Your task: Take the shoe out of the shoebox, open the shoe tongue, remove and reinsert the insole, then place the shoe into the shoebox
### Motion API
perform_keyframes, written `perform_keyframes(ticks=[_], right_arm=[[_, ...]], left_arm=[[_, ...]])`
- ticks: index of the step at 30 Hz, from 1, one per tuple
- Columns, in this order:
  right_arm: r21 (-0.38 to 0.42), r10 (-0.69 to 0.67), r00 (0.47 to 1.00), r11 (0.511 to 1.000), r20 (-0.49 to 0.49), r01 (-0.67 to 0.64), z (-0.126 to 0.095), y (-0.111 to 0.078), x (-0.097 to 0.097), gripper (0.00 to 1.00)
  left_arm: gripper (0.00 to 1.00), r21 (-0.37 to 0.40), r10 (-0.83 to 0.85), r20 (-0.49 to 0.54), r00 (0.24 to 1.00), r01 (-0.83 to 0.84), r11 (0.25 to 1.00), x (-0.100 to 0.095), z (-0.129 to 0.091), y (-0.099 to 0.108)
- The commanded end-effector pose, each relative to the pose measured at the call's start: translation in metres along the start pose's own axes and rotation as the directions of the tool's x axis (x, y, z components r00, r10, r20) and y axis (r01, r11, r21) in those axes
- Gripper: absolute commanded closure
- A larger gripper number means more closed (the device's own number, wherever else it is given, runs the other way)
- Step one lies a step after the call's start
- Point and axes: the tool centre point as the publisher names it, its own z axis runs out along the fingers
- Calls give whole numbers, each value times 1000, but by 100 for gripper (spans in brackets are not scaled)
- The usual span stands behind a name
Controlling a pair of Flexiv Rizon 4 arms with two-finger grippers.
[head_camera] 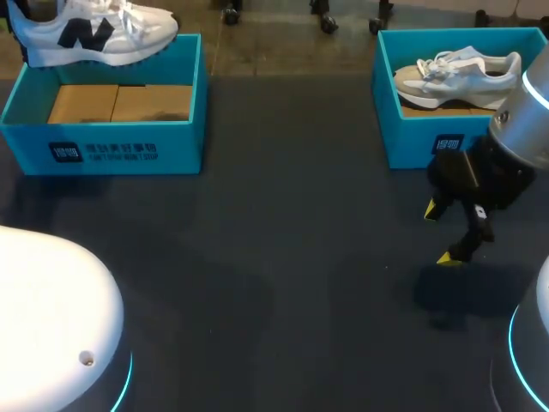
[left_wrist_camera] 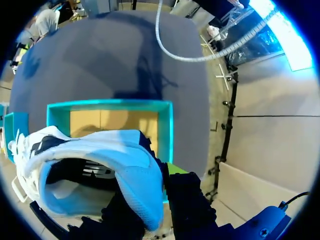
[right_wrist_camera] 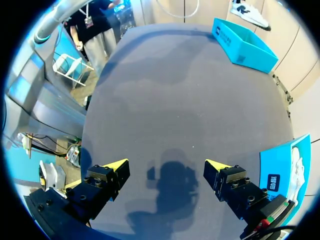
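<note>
Your left arm's white rounded housing (head_camera: 51, 300) sits closest, at the near left corner of the head view. The left gripper (left_wrist_camera: 155, 187) is clamped on the opening rim of the white mesh sneaker with dark side marking (head_camera: 94, 30). You hold it raised over the far side of the open teal cardboard shoebox (head_camera: 103, 146), where the brown card liner (head_camera: 120, 103) shows.

Your right gripper (head_camera: 442, 232) hangs over the dark grey table (head_camera: 283, 257), fingers wide apart and holding nothing. It partly covers the near wall of a second teal shoebox (head_camera: 412, 137), which contains a pale grey sneaker (head_camera: 459, 73).
</note>
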Motion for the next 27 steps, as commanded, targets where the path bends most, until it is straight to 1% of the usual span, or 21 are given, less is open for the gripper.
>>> perform_keyframes(ticks=[1, 3, 5, 9, 10, 11, 12, 13, 18, 22, 27], right_arm=[[1, 0, 1000, 1000, 0, 0, 1, 0, 0, 0], [1, 0, 1000, 1000, 0, 0, 1, 0, 0, 0], [1, 0, 1000, 1000, 0, 0, 1, 0, 0, 0], [1, 0, 1000, 1000, 0, 0, 1, 0, 0, 0], [1, 0, 1000, 1000, 0, 0, 1, 0, 0, 0], [1, 0, 1000, 1000, 0, 0, 1, 0, 0, 0], [1, 0, 1000, 1000, 0, 0, 1, 0, 0, 0], [1, 0, 1000, 1000, 0, 0, 1, 0, 0, 0], [1, 0, 1000, 1000, 0, 0, 1, 0, 0, 0], [1, 0, 1000, 1000, 0, 0, 1, 0, 0, 0], [1, 0, 1000, 1000, 0, 0, 1, 0, 0, 0]], left_arm=[[100, 1, 4, -16, 1000, -4, 1000, -4, 20, 9], [100, 4, -3, -25, 1000, 3, 1000, -5, 27, 11], [100, 9, -3, -40, 999, 3, 1000, -9, 43, 14], [100, 8, -1, -47, 999, 2, 1000, -12, 56, 15], [100, 8, -1, -47, 999, 2, 1000, -12, 56, 15], [100, 20, -7, -41, 999, 8, 1000, -15, 67, 16], [100, 19, -7, -41, 999, 8, 1000, -15, 68, 17], [100, 13, -14, -48, 999, 14, 1000, -17, 75, 17], [100, 21, -5, -51, 999, 6, 1000, -19, 94, 15], [100, 4, 1, -78, 997, -1, 1000, -21, 106, 9], [100, 16, 21, -56, 998, -20, 1000, -14, 109, 2]])
